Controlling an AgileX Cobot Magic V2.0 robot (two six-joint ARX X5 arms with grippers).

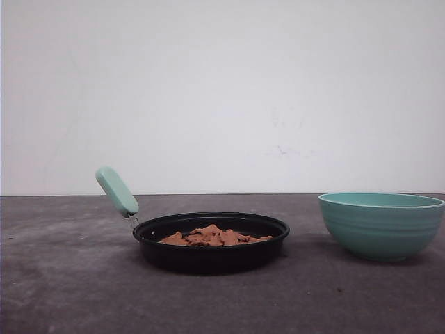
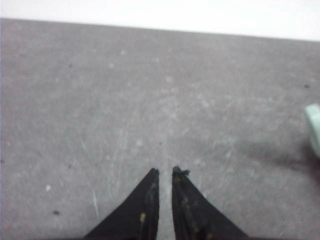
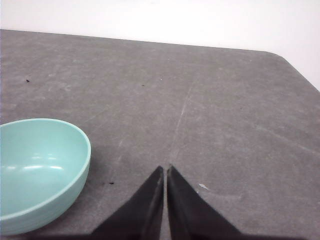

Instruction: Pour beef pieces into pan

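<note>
1. The beef pieces (image 1: pixel 212 236) lay heaped inside the pan (image 1: pixel 211 249), so the pour looked done. They appeared small, light and loose, likely to tumble if tipped; I would move them only by moving their container, never pinch them singly.
2. The pan sat flat on the table (image 1: pixel 62 278), its mint handle (image 1: pixel 117 191) angled upward. That handle seemed the sensible hold: rigid and rounded, perhaps a little slippery. A pale green edge (image 2: pixel 314 127) showed ahead and off to one side of the left gripper; it was probably this handle, though I could not tell for certain.
3. The teal bowl (image 1: pixel 382 225) stood upright and apparently empty, just beside the right gripper (image 3: pixel 165 171), not touching it.
4. The left gripper (image 2: pixel 166 172) hovered over bare tabletop, its fingers nearly together with a slim gap, holding nothing.
5. The right gripper's fingers met at the tips, clamped on nothing, above bare table.
</note>
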